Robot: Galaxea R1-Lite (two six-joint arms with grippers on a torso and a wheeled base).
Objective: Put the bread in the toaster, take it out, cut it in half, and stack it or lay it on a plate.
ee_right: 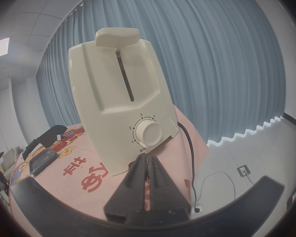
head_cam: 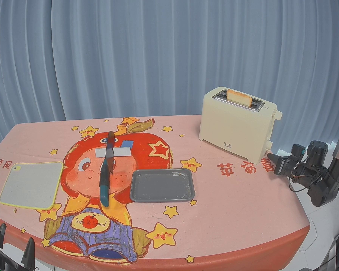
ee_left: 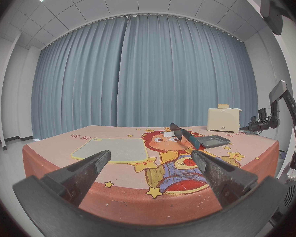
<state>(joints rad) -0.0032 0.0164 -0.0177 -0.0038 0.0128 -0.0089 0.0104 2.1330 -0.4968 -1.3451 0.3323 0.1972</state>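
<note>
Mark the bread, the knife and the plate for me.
bread (head_cam: 239, 98), head view, on its exposed side face.
knife (head_cam: 106, 169), head view, on the top of the teal handle.
plate (head_cam: 162, 185), head view, on its bare grey floor.

Small dark mark is showing low on the toaster front, too small for me to make out. I'm seeing numerals ringing the dial on its end face. Large red characters are running across the tablecloth beside the toaster and near the left edge. Lettering is sitting on the cartoon's yellow badge.
</note>
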